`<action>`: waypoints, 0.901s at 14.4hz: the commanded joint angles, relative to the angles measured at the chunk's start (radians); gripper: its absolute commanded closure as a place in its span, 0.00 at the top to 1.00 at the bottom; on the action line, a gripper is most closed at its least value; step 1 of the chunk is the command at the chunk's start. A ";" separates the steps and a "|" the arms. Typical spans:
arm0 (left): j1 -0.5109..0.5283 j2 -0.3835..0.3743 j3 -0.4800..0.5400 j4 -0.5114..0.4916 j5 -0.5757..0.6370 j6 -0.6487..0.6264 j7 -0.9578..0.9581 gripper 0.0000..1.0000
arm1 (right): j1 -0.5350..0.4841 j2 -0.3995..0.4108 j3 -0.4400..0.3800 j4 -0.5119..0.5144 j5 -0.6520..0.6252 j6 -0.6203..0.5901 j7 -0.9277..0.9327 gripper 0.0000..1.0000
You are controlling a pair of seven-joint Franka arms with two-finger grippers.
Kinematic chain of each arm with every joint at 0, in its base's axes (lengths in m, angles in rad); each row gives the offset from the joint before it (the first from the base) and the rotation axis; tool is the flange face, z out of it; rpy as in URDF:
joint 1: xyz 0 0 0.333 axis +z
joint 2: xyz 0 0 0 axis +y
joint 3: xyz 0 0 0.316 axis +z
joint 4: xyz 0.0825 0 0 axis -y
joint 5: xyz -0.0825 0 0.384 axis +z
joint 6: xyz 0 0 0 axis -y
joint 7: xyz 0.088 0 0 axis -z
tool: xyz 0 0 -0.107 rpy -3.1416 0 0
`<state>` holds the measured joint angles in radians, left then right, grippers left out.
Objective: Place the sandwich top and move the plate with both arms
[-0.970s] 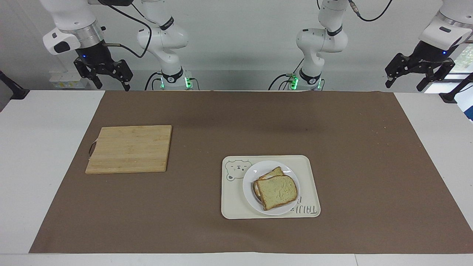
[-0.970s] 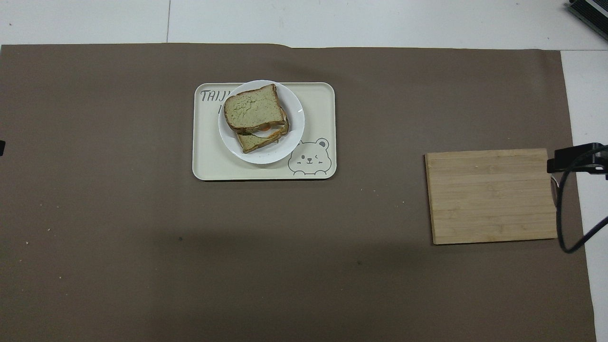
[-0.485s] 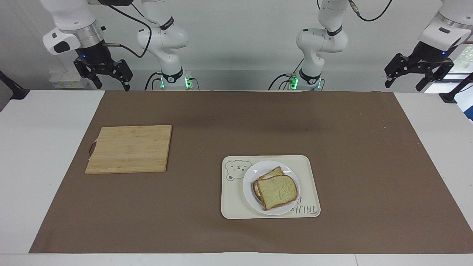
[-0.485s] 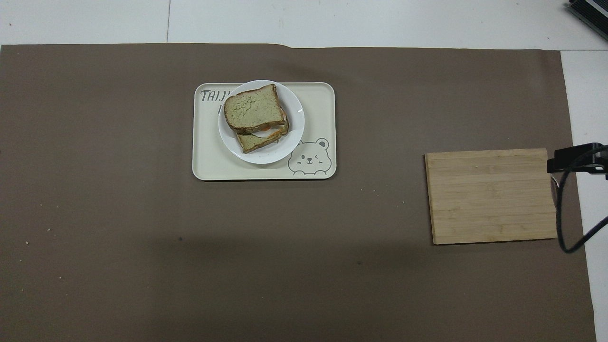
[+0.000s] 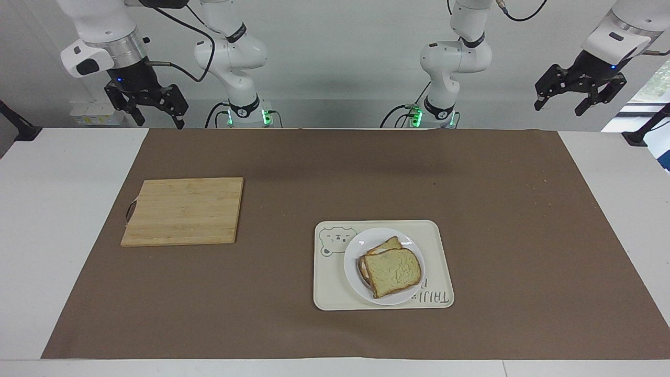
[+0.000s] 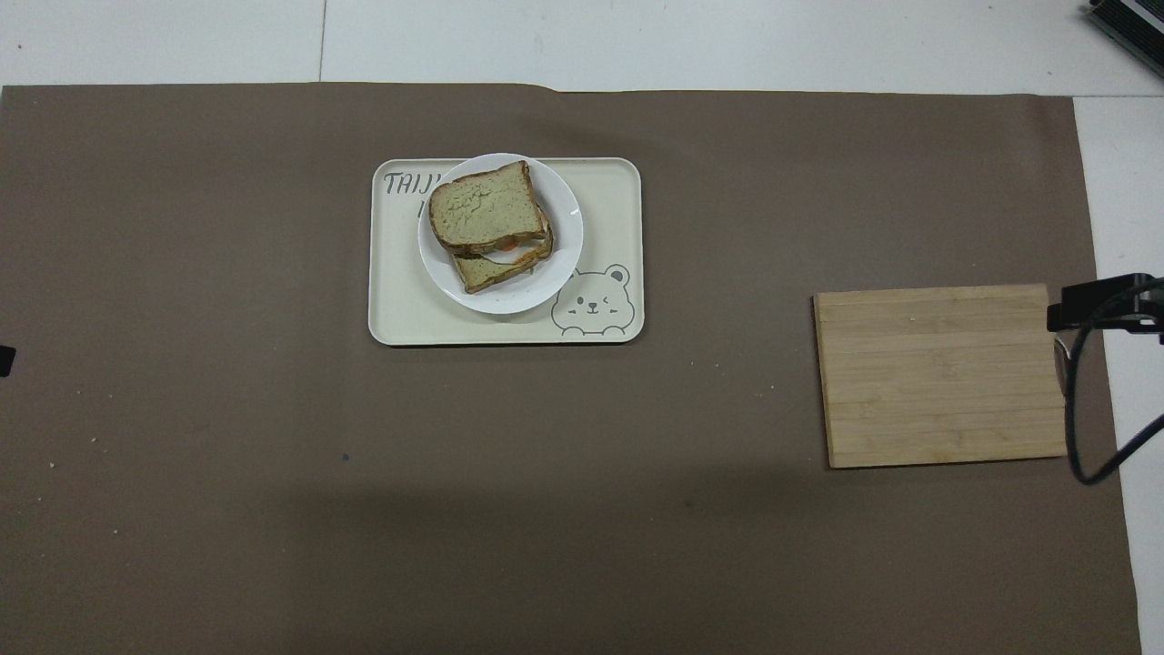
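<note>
Brown paper mat (image 5: pixel 471 209) carries a bamboo cutting board (image 5: pixel 183 211) toward the right arm's end and a cream bear-print tray (image 5: pixel 437 246). On it sits the round white plate (image 5: pixel 353 269) with the bread-slice sandwich top (image 5: pixel 392 271) stacked on toast. Left gripper (image 5: pixel 560 106) and right gripper (image 5: pixel 159 121) hang spread apart, empty, raised at the robots' end of the table.

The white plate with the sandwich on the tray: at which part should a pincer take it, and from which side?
Probably by the bare rim of the plate, on the side nearer the robots, toward the bear drawing. There the sandwich top leaves the widest white margin, while elsewhere the bread almost reaches the edge. The plate lies flat on the tray, so a low, slanted approach suits it.
</note>
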<state>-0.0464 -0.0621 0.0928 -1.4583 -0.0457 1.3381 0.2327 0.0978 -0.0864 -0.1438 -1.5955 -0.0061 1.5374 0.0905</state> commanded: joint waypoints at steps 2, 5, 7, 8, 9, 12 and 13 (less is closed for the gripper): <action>0.013 -0.016 -0.021 -0.030 0.029 0.038 -0.004 1.00 | -0.009 -0.007 0.006 -0.001 -0.003 -0.006 -0.025 1.00; 0.011 -0.009 -0.021 -0.020 0.030 0.035 -0.009 1.00 | -0.009 -0.007 0.006 -0.001 -0.003 -0.006 -0.025 1.00; 0.011 0.031 -0.022 0.036 0.026 0.007 -0.007 1.00 | -0.009 -0.007 0.006 -0.001 -0.003 -0.006 -0.025 1.00; 0.013 0.051 -0.022 0.064 0.026 -0.008 -0.007 1.00 | -0.009 -0.007 0.006 -0.001 -0.003 -0.006 -0.025 1.00; 0.014 0.056 -0.022 0.072 0.029 -0.013 -0.009 1.00 | -0.009 -0.007 0.006 -0.001 -0.003 -0.006 -0.025 1.00; 0.011 0.054 -0.021 0.070 0.039 -0.007 -0.013 1.00 | -0.009 -0.007 0.006 -0.001 -0.003 -0.006 -0.025 1.00; 0.013 0.053 -0.021 0.069 0.043 0.003 -0.025 1.00 | -0.009 -0.007 0.006 -0.001 -0.003 -0.006 -0.025 1.00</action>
<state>-0.0463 -0.0207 0.0843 -1.4191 -0.0287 1.3516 0.2289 0.0978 -0.0864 -0.1438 -1.5955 -0.0061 1.5374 0.0905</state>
